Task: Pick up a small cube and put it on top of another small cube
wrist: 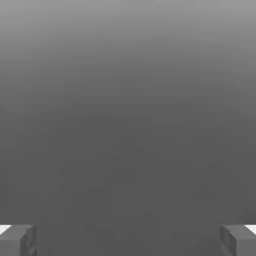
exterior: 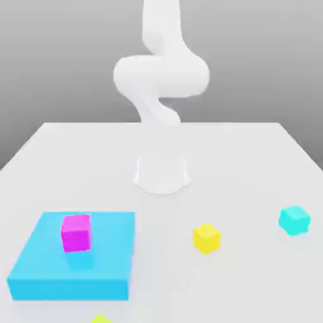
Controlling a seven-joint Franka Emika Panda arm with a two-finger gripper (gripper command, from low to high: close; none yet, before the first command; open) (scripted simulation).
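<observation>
White arm rises at ext. view's top centre, base on table mid-frame; big cyan slab lower left w/ magenta cube sitting on it. Small yellow cube on table lower centre-right, well apart from cyan cube at right edge. Gripper in hand view: fingers spread wide, nothing btwn.

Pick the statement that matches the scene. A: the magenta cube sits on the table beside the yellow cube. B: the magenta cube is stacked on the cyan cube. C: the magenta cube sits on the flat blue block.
C: the magenta cube rests on top of the flat blue block, apart from the yellow cube and the cyan cube.
</observation>
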